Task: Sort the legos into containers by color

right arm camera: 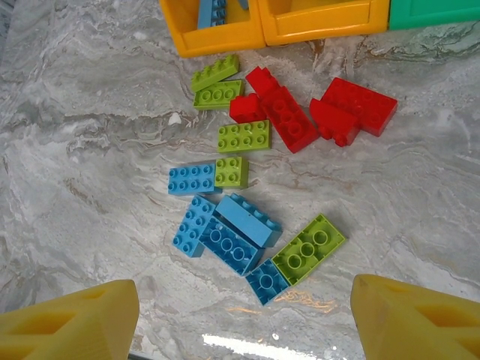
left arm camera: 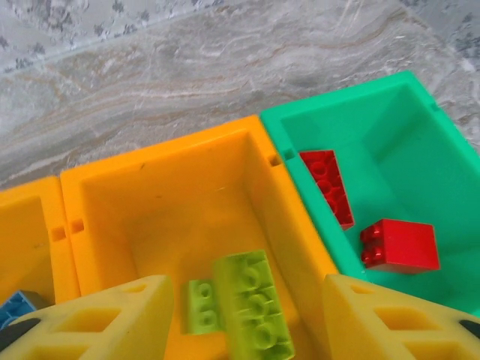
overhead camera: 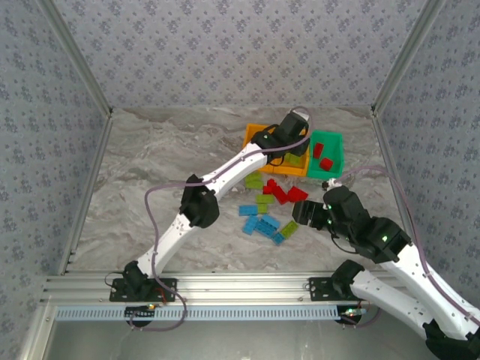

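The left claw (left arm camera: 244,292) hangs spread and empty over the middle orange bin (left arm camera: 150,180), toward the far side of the table (right arm camera: 90,150). Its yellow fingers (left arm camera: 97,319) straddle two lime green bricks (left arm camera: 251,311) lying on the bin floor, so evidently this bin is the one for green. Just right of it, wall against wall, the green bin (left arm camera: 420,135) holds two red bricks (left arm camera: 400,245), and the left orange bin (left arm camera: 26,232) shows the corner of a blue brick (left arm camera: 15,306). The sorting seems to follow what each bin already holds, not the bin's own colour. The right claw (right arm camera: 245,289) is likewise released, holding nothing, poised above the near edge of the loose legos (right arm camera: 244,136) — blue ones nearest, lime scattered from near to far, red close to the bins. I judge the task roughly a quarter done. The blue cluster under the right claw looks the handiest next pick, though its bricks lie touching — a grasp there may nudge the neighbours.
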